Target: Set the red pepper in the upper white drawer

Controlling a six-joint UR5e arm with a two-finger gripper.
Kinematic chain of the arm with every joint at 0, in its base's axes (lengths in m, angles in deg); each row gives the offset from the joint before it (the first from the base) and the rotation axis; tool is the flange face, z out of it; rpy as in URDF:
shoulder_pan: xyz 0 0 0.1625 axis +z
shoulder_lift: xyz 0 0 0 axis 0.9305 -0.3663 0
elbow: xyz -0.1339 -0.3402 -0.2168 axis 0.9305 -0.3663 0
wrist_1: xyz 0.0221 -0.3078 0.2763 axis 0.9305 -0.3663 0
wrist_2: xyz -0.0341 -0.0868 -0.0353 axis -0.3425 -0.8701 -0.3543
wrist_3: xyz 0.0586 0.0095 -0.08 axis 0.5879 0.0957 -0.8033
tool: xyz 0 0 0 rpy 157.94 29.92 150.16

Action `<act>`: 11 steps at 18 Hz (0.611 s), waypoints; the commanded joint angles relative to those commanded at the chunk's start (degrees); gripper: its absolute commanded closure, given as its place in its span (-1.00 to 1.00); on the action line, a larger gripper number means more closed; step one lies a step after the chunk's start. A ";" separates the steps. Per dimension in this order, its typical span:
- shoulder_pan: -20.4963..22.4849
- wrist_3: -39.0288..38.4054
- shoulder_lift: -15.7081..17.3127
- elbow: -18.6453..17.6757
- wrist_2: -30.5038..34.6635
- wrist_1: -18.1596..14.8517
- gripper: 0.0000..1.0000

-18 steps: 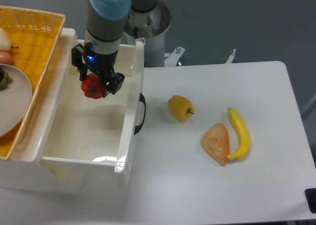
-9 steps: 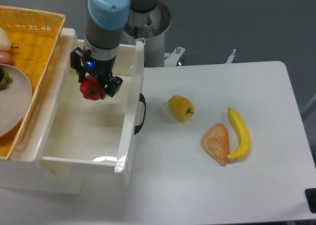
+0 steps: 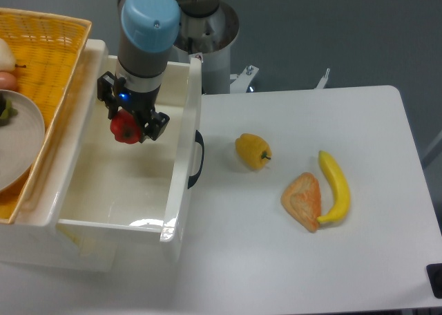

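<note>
Pincer (image 3: 128, 125) gripping glossy lobed red pepper (image 3: 125, 128)

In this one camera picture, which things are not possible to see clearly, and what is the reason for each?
- The gripper fingers: hidden by the wrist above and the red pepper.
- How high the pepper hangs above the upper white drawer floor: the top-down view does not show it.
- Items on the plate in the yellow basket: cut off by the left edge.
- Black object: cut off at the lower right corner.
</note>
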 joint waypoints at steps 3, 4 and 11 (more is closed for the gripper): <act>-0.44 0.00 -0.18 0.00 0.00 0.00 -0.26; -0.53 0.00 -0.44 0.00 0.00 0.00 -0.27; -0.53 0.00 -0.79 -0.09 0.00 -0.09 -0.28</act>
